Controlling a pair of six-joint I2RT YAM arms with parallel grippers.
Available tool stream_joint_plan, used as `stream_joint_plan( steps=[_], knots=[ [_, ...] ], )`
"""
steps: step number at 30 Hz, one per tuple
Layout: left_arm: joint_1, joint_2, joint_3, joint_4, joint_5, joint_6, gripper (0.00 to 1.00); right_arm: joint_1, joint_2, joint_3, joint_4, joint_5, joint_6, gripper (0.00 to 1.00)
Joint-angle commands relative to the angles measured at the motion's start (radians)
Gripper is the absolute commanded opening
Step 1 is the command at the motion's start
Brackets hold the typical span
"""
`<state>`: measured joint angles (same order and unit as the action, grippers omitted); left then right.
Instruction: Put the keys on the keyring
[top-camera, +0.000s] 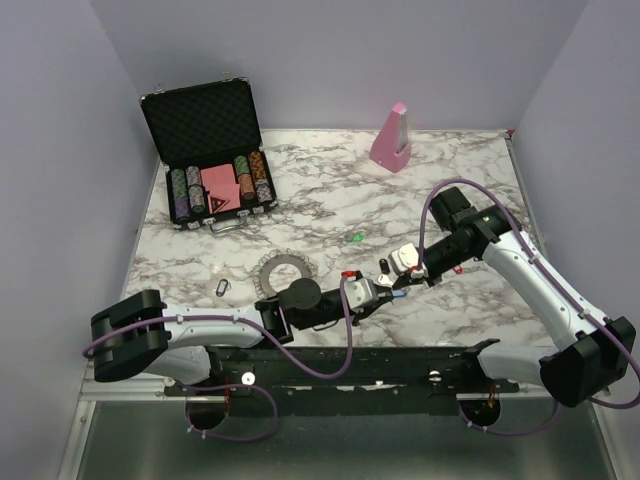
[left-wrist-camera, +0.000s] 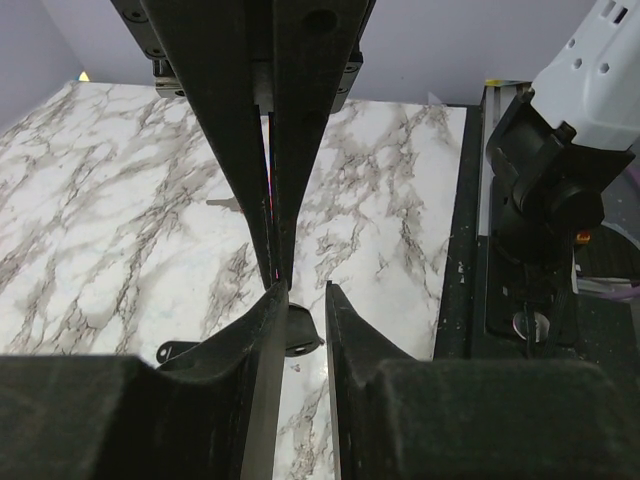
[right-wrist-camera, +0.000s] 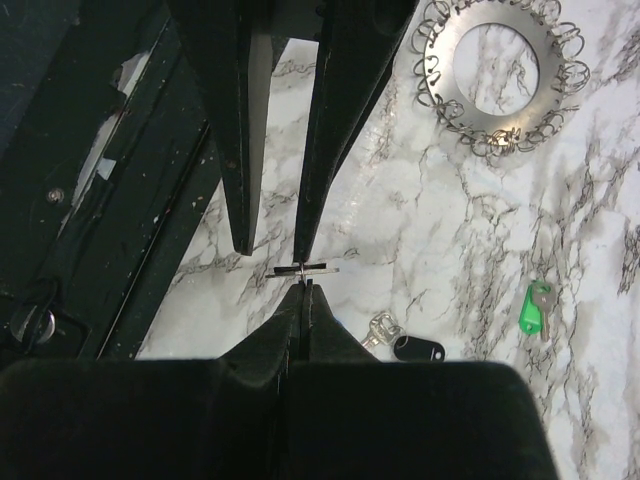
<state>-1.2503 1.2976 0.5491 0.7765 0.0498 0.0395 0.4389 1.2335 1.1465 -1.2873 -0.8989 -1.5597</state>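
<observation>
We see the right claw (right-wrist-camera: 302, 288) clenched tight, its tips pinching a thin metal piece (right-wrist-camera: 306, 268). The piece is seen edge-on, so we cannot tell which of the keys it is. The left claw (left-wrist-camera: 305, 295) meets it tip to tip from the opposite side. Its jaws stand apart and grasp nothing, and the pinched piece sits at the tip of one jaw.

On the marble bench (right-wrist-camera: 420, 230), in the right wrist view, a black-tagged key (right-wrist-camera: 415, 348) lies flat just beside the right claw's fingers. A green-tagged key (right-wrist-camera: 535, 308) lies farther to that same side, apart from the black one. The keyring (right-wrist-camera: 500, 125) lies flat on the bench well apart from both claws, past the right claw's fingers, with its looped rim free of any claw.
</observation>
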Motion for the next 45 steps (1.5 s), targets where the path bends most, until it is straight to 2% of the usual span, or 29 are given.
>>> stream_joint_plan(
  steps=[1,17,25,37,41,45],
  knots=[
    [-0.001,0.019,0.031,0.001,0.004,-0.012,0.29,0.008,-0.019,-0.008,0.005,-0.052,0.013,0.01],
    [-0.001,0.006,0.025,-0.029,-0.074,0.011,0.3,0.008,-0.016,-0.01,0.002,-0.051,0.013,0.01],
    [-0.001,-0.003,0.015,-0.042,-0.107,0.025,0.36,0.006,-0.012,-0.002,-0.001,-0.052,0.013,0.01],
    [-0.003,-0.007,0.011,-0.043,-0.139,0.037,0.35,0.007,-0.008,-0.004,-0.003,-0.052,0.013,0.01],
    [-0.001,-0.038,-0.023,0.012,-0.136,0.028,0.43,0.008,-0.009,-0.005,-0.001,-0.052,0.013,0.01],
    [-0.001,-0.064,-0.038,0.014,-0.125,0.025,0.45,0.008,-0.008,-0.005,-0.003,-0.054,0.015,0.01]
  ],
)
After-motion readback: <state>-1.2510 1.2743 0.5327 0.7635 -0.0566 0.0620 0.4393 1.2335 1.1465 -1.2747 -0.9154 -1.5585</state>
